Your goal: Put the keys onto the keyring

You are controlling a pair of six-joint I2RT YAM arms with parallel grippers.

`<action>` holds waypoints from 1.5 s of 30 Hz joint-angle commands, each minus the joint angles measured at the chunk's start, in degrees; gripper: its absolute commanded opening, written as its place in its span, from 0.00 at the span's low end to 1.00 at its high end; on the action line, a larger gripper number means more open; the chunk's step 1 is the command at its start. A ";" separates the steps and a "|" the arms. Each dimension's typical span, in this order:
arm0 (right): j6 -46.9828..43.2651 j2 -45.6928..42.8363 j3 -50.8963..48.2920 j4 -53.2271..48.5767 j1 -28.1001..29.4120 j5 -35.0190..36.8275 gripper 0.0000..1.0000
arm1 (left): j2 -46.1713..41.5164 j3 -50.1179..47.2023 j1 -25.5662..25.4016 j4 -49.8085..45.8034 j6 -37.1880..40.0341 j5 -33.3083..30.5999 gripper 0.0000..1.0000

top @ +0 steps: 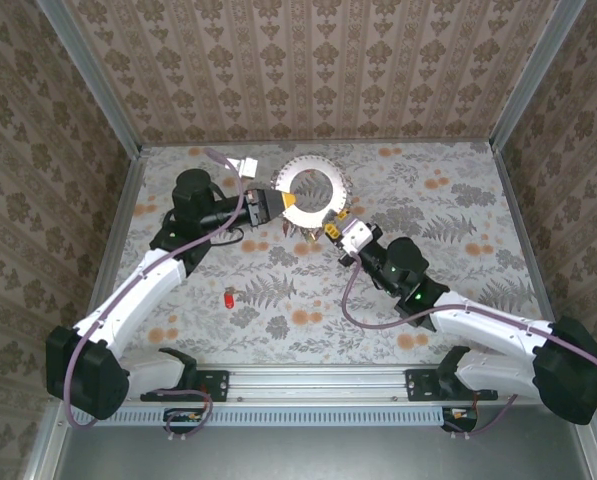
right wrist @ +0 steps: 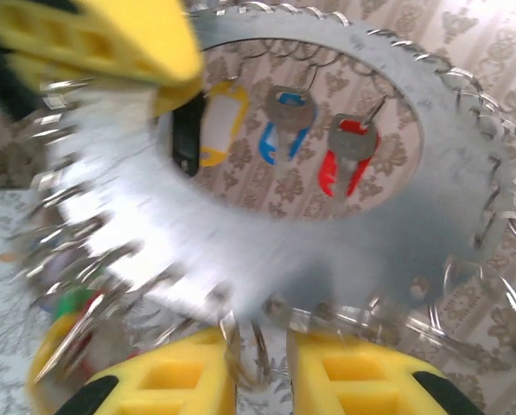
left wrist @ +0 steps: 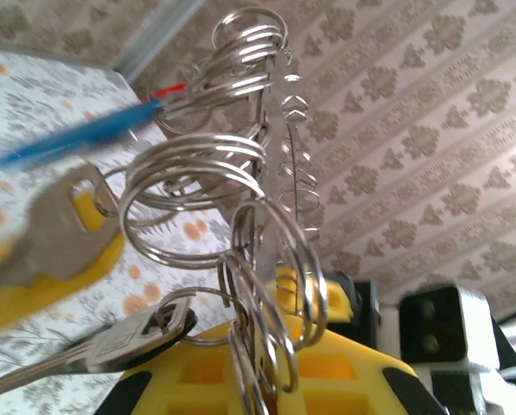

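Top camera looks steeply down from above; both wrist cameras sit very close, tilted upward, sharing the keyring (right wrist: 266,251).

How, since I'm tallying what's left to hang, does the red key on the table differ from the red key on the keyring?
The loose red key lies on the table, apart from the keyring; the hung red key dangles within the keyring's central hole. The loose one sits alone; the hung one has a blue key beside it. Both have red heads.
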 commanded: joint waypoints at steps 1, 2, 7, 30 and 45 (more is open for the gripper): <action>2.32 0.33 2.36 3.42 -0.21 3.25 0.23 | -2.33 2.11 -0.95 1.06 0.87 4.92 0.00; 2.51 0.41 2.31 3.86 -0.12 2.89 0.21 | -2.33 2.02 -0.97 1.04 0.94 4.91 0.00; 2.12 0.44 2.42 3.34 0.07 0.88 0.19 | -2.42 1.88 -0.91 0.84 0.95 4.75 0.00; -1.81 -14.17 -6.26 -9.26 -0.04 -13.02 0.19 | -4.26 0.46 1.16 1.63 -0.02 1.22 0.00; -1.21 -10.68 -1.59 -3.35 0.15 -17.13 0.13 | -4.35 0.41 1.21 1.23 -0.10 1.26 0.00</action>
